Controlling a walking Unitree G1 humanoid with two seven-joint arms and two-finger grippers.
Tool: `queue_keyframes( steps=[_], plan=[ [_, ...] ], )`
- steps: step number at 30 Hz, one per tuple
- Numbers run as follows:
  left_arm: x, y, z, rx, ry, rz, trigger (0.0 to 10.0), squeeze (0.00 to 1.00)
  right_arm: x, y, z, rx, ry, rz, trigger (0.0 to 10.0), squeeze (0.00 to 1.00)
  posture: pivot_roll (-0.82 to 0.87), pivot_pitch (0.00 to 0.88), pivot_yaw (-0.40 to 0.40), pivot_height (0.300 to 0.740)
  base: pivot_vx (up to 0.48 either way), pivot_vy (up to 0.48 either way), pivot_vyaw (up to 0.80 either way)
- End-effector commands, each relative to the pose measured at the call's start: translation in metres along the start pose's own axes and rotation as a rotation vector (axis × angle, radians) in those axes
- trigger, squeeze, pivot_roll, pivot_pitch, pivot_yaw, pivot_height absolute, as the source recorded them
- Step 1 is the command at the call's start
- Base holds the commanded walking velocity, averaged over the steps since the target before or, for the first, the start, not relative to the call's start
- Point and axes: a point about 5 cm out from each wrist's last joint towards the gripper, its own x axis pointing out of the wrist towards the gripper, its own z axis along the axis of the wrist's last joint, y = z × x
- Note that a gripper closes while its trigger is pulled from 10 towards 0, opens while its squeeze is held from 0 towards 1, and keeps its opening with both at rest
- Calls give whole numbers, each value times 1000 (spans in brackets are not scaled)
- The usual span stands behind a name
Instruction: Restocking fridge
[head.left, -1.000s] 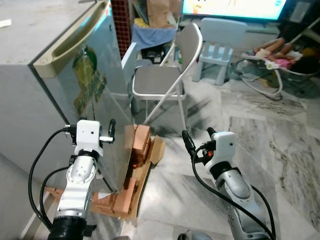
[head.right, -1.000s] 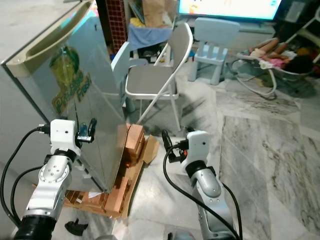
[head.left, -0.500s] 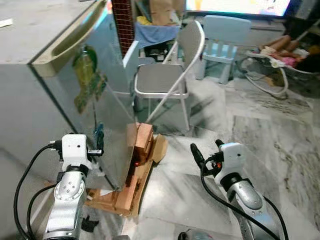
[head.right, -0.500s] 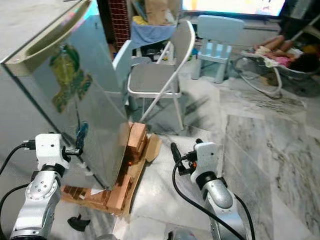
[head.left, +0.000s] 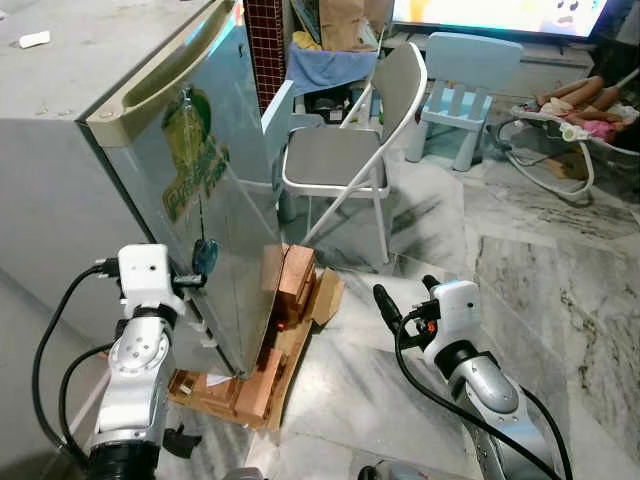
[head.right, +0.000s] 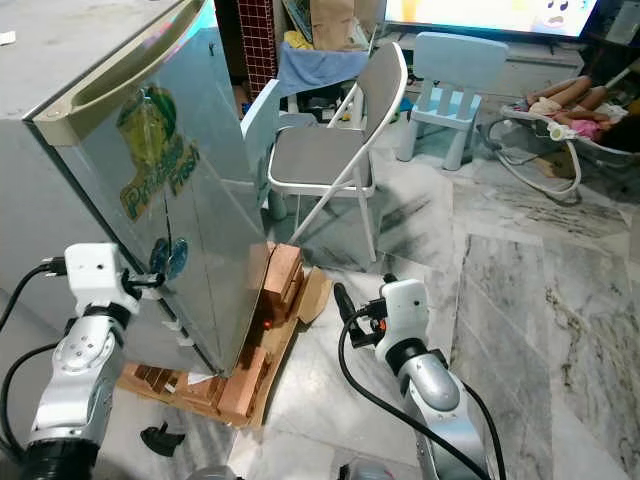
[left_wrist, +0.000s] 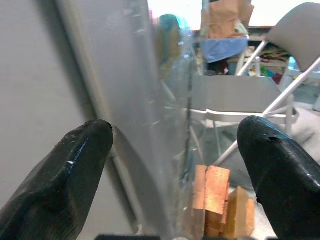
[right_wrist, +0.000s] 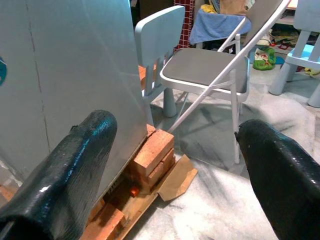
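— Where is the fridge, and what is the left arm doing?

— The silver-grey fridge with a cream handle strip and a green sticker on its door (head.left: 190, 170) stands at the left, raised on a low stack of reddish wooden blocks and boards (head.left: 275, 345). The left gripper (left_wrist: 175, 165) is held up just beside the near edge of the door, and its two black fingers (left_wrist: 75, 170) stand wide apart, one on each side of that edge, holding nothing.

— And the right one?

— The right gripper (right_wrist: 175, 165) is lower, over the grey marble floor (head.left: 520, 270), to the right of the wooden blocks. It is also spread wide and empty.

— What is behind the fridge?

— A grey folding chair with white metal legs (head.left: 345, 160) stands further away, and a small light-blue plastic chair (head.left: 470, 75) is far at the right.
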Motion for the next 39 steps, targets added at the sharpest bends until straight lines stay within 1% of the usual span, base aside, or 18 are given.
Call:
queue_keyframes(
  steps=[1, 5, 6, 8, 11, 14, 18, 19, 21, 25, 27, 29, 32, 33, 34, 35, 36, 39],
  plan=[
    [3, -2, 0, 3, 5, -31, 10000, 0, 2, 0, 3, -10, -5, -9, 10000, 0, 53, 0, 37, 740, 0, 0, 0],
    [10, -6, 2, 4, 4, -60, 10000, 0, 3, 1, 4, -10, -4, -9, 10000, 0, 52, 0, 40, 740, 0, 0, 0],
    [14, -7, 2, 18, 5, -61, 10000, 0, 4, 2, 2, -14, 4, -3, 10000, 0, 51, 0, 43, 740, 0, 0, 0],
    [15, -7, 2, 23, 5, -62, 10000, 0, 4, 3, 2, -15, 6, -2, 10000, 0, 51, 0, 43, 740, 0, 0, 0],
    [24, -8, 4, 27, 6, -56, 10000, 0, 4, 3, -5, -26, 59, 4, 10000, 0, 51, 0, 42, 740, 0, 0, 0],
    [32, -3, 4, 44, 17, -20, 10000, 0, 0, 4, -11, -34, 93, 18, 10000, 0, 44, 0, 42, 740, 0, 0, 0],
    [43, -6, 8, 37, 16, -23, 10000, 0, -3, 2, -13, -35, 109, 12, 10000, 0, 39, 0, 40, 740, 0, 0, 0],
    [43, -6, 8, 37, 16, -23, 10000, 0, -3, 2, -13, -35, 109, 12, 10000, 0, 39, 0, 40, 740, 0, 0, 0],
    [51, -13, 12, 25, 10, -43, 10000, 0, -3, 4, -14, -40, 120, 22, 10000, 0, 40, 0, 38, 740, 0, 0, 0],
    [59, -27, 19, 16, -6, -85, 10000, 0, -4, 5, -14, -42, 123, 29, 10000, 0, 40, 0, 35, 740, 0, 0, 0],
    [64, -51, 31, -17, -35, -194, 10000, 0, -5, 4, -16, -46, 138, 27, 10000, 0, 40, 0, 32, 740, 0, 0, 0],
    [65, -62, 37, -29, -50, -245, 10000, 0, -6, 3, -17, -51, 153, 25, 10000, 0, 40, 0, 31, 740, 0, 0, 0],
    [63, -101, 58, -22, -122, -435, 10000, 0, -11, 1, -24, -59, 208, 15, 10000, 0, 44, 0, 22, 740, 0, 0, 0],
    [59, -122, 71, -41, -159, -527, 10000, 0, -14, 0, -28, -58, 232, 14, 10000, 0, 46, 0, 21, 740, 0, 0, 0],
    [52, -146, 88, -64, -204, -634, 10000, 0, -17, -1, -32, -55, 250, 10, 10000, 0, 49, 0, 19, 740, 0, 0, 0],
    [45, -164, 101, -84, -247, -713, 10000, 0, -19, -1, -35, -51, 260, 8, 10000, 0, 51, 0, 18, 740, 0, 0, 0],
    [27, -201, 133, -145, -338, -848, 10000, 0, -21, 0, -38, -33, 271, 5, 10000, 0, 55, 0, 16, 740, 0, 0, 0],
    [0, -239, 160, -208, -416, -1013, 10000, 0, -19, 2, -38, -40, 265, 11, 10000, 0, 51, 0, 16, 740, 0, 0, 0]
  ],
)
